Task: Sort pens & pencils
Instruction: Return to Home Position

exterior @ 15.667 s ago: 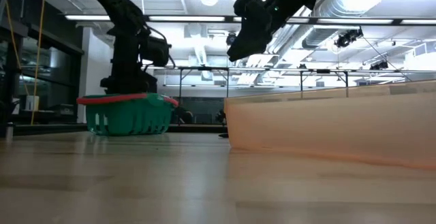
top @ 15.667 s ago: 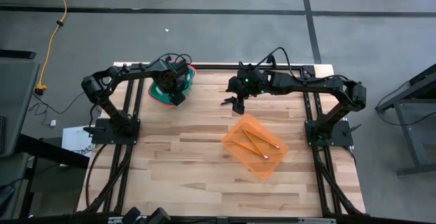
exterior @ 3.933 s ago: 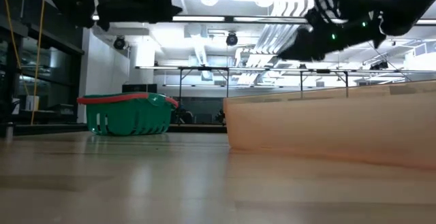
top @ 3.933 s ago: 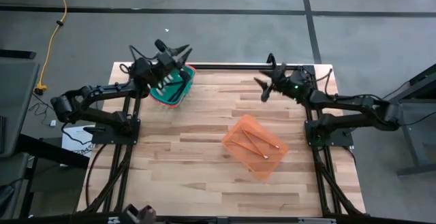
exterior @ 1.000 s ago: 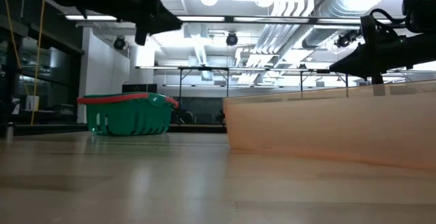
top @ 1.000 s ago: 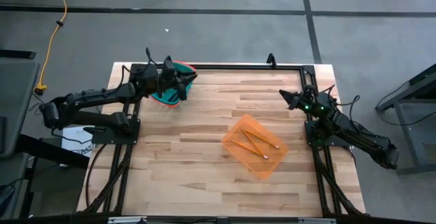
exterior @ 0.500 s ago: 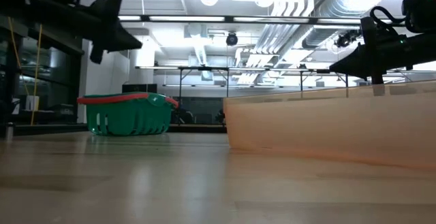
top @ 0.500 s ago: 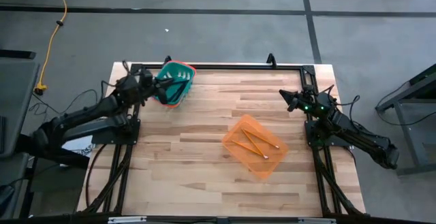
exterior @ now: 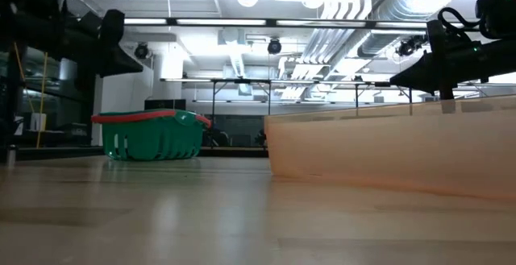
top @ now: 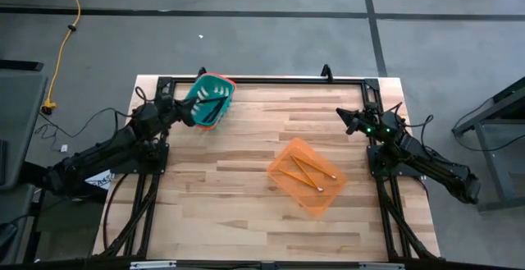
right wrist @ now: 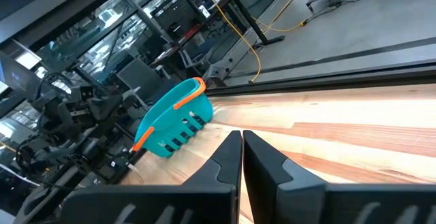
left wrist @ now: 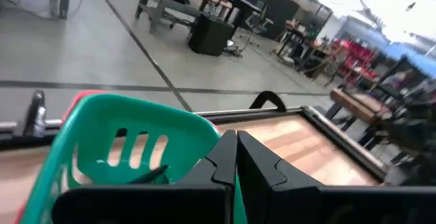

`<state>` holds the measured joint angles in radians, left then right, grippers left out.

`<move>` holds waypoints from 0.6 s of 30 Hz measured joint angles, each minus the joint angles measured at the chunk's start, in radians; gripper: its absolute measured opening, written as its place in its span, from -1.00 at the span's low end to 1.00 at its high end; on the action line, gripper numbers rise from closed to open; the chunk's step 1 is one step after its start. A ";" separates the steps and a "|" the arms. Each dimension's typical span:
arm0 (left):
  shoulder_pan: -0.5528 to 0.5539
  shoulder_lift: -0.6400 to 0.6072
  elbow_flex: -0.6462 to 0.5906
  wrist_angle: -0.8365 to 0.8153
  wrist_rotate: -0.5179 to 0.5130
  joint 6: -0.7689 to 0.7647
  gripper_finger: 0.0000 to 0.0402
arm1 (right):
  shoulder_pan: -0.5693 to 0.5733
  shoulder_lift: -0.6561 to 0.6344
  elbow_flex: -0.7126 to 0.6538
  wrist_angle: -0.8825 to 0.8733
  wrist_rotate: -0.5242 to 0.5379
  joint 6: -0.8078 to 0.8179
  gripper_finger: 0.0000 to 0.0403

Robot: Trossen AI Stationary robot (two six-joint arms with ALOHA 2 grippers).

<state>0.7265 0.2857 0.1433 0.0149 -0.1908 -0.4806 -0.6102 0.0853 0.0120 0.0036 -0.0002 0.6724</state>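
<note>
Dark pens (top: 212, 106) lie inside the green basket (top: 210, 111) at the table's far left; one pen (left wrist: 144, 177) shows through its slotted wall. Orange-yellow pencils (top: 303, 171) lie crossed in the orange basket (top: 308, 176) at the table's middle right. My left gripper (top: 173, 107) hovers just left of the green basket, shut and with nothing in it; its fingers meet in the left wrist view (left wrist: 236, 157). My right gripper (top: 345, 119) hangs near the table's far right edge, also shut on nothing (right wrist: 242, 152).
The green basket (exterior: 151, 136) and the orange basket (exterior: 387, 154) both stand on the wooden table top. A black frame rail (top: 271, 80) runs along the far edge. Bare wood (top: 230, 204) lies in front of and between the baskets.
My left gripper has risen beside the green basket, shutting as it went. The basket has stayed in place, and a dark pen has gone from the table into it.
</note>
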 joint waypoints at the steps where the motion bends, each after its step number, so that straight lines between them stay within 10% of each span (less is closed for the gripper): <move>1: 0.000 -0.012 -0.009 0.000 0.006 -0.016 -0.99 | 0.000 0.000 0.000 0.000 0.000 0.000 -0.97; 18: -0.001 0.017 -0.134 0.008 0.135 0.126 -1.00 | 0.000 0.000 0.000 0.000 0.000 0.000 -0.97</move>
<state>0.7258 0.3024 0.0088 0.0227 -0.0556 -0.3544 -0.6102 0.0856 0.0120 0.0036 -0.0002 0.6724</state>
